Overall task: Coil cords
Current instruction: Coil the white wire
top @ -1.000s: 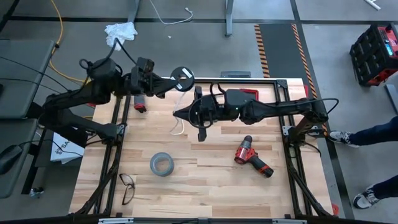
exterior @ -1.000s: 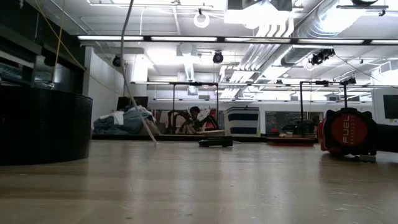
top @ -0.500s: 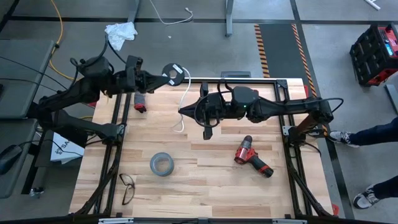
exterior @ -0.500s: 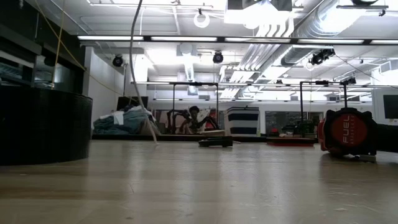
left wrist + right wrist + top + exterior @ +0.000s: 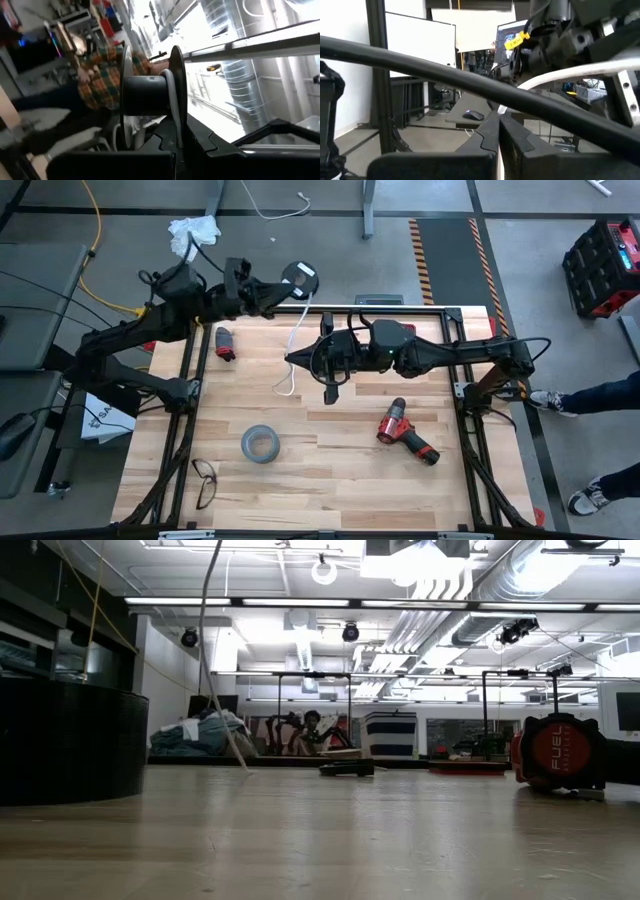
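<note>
Glasses (image 5: 204,482) and grey tape roll (image 5: 258,444) lie well below the left gripper (image 5: 277,288), which clamps the black spool (image 5: 299,276) past the table's (image 5: 330,490) far edge. White cord (image 5: 296,340) drops from the spool, long axis running toward the shut right gripper (image 5: 291,359) pinching it. Red drill (image 5: 406,434) lies beside that arm; grey floor surrounds.

Pale planked wood table (image 5: 330,470), matt black plastic spool (image 5: 299,275), smooth white cord (image 5: 295,345)
</note>
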`<action>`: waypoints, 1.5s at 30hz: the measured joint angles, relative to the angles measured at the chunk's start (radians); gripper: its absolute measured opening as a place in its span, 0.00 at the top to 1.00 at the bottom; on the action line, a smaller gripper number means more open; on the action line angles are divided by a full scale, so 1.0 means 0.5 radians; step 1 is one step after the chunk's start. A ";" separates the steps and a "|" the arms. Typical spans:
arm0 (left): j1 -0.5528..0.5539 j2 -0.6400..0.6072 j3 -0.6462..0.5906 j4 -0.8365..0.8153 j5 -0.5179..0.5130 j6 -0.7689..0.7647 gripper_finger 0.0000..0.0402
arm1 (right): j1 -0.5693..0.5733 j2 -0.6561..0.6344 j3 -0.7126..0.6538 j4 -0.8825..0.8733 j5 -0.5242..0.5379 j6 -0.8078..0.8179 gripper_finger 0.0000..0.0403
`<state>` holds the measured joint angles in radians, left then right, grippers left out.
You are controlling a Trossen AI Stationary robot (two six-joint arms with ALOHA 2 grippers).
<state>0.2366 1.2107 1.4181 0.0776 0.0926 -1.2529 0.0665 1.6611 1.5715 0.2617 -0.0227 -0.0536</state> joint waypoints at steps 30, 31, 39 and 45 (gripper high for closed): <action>-0.180 -0.008 0.000 0.036 0.006 -0.146 1.00 | -0.034 0.092 0.205 -0.091 0.081 -0.225 1.00; -0.176 -0.025 0.000 0.028 0.007 -0.119 1.00 | -0.035 0.091 0.222 -0.147 0.083 -0.231 1.00; -0.167 -0.219 0.000 -0.406 -0.091 0.152 1.00 | -0.040 0.080 0.292 -0.298 0.064 -0.268 1.00; -0.167 -0.324 0.000 -0.708 -0.186 0.318 1.00 | -0.041 0.081 0.292 -0.293 0.065 -0.254 1.00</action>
<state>0.1532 1.0488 1.4182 -0.2764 -0.0003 -1.0940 0.0460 1.7016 1.7176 0.1153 0.0099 -0.1805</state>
